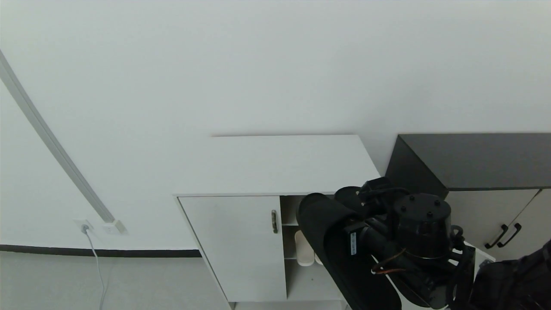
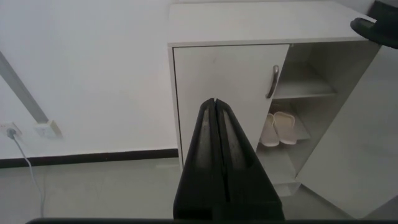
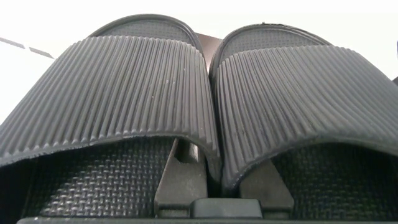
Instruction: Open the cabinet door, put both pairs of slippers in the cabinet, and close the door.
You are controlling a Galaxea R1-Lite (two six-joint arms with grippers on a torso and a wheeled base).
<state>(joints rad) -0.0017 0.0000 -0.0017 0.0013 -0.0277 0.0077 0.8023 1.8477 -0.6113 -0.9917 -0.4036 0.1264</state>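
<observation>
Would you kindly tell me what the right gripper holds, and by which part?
The pair of black slippers, pinched together at their adjoining inner sides, beneath the straps.

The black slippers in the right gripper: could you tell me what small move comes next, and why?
Probably ease the black slippers forward into the open white cabinet, onto a free shelf: the right gripper holds both, and the white slippers already lie inside.
</observation>
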